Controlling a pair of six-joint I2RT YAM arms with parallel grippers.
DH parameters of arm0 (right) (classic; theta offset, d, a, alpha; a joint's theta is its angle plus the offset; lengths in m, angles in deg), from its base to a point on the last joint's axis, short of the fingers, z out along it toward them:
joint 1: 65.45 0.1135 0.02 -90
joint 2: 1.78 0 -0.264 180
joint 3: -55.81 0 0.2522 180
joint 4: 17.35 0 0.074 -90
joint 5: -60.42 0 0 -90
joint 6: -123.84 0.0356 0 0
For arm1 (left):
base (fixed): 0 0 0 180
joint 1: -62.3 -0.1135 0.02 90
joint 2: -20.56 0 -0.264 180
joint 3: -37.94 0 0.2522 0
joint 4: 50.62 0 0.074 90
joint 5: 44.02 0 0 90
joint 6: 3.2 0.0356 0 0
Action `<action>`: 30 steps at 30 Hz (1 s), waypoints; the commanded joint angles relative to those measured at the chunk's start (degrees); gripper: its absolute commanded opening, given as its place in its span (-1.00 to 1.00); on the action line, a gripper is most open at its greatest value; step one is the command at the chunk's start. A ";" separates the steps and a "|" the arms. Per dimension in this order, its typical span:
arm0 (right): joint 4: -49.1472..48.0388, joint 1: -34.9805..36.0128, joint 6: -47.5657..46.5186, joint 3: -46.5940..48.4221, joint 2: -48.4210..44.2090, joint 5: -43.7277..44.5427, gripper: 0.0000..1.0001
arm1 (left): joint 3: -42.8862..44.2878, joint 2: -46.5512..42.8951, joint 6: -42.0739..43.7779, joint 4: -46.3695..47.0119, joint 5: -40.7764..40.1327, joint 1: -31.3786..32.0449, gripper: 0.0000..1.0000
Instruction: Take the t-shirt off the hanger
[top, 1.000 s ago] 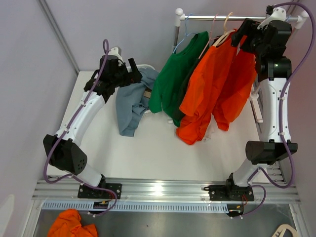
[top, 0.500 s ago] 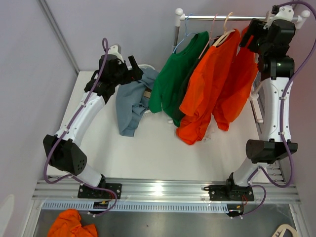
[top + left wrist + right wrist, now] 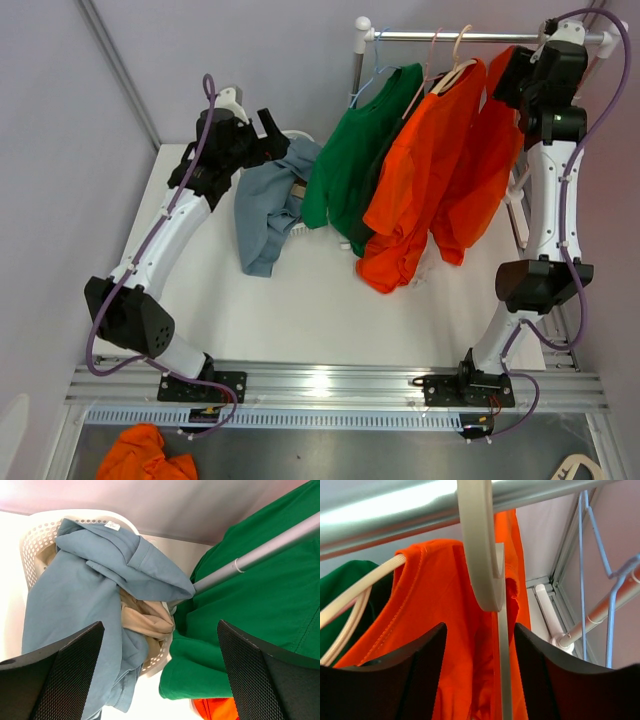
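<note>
Progress: barely begun, by my reckoning | orange t-shirt hangs on its hanger, hooked over rail | right fingers spread apart, flanking the hanger, gripping nothing | left fingers released above basket | remaining: lift shirt off hanger.

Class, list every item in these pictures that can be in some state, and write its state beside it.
Basket: holding clothes.
Blue garment: draped over the basket's rim.
Green t-shirt: hanging.
Orange t-shirts: both on hangers.
Cream hanger: hooked over the rail.
Left gripper: open, empty.
Right gripper: open, up at the rail, gripping nothing.
</note>
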 commanded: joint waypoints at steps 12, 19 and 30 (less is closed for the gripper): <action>-1.34 -2.58 -0.88 0.41 0.25 0.68 -0.46 | 0.66 -0.18 0.53 2.98 2.16 -0.01 0.99; -3.45 -5.39 0.00 -3.19 -1.16 0.24 -0.63 | 1.45 0.34 0.80 3.33 2.78 0.08 0.99; -4.41 -11.81 1.32 -1.88 -0.63 -2.75 -0.41 | 2.94 1.93 1.24 2.89 2.26 0.78 0.99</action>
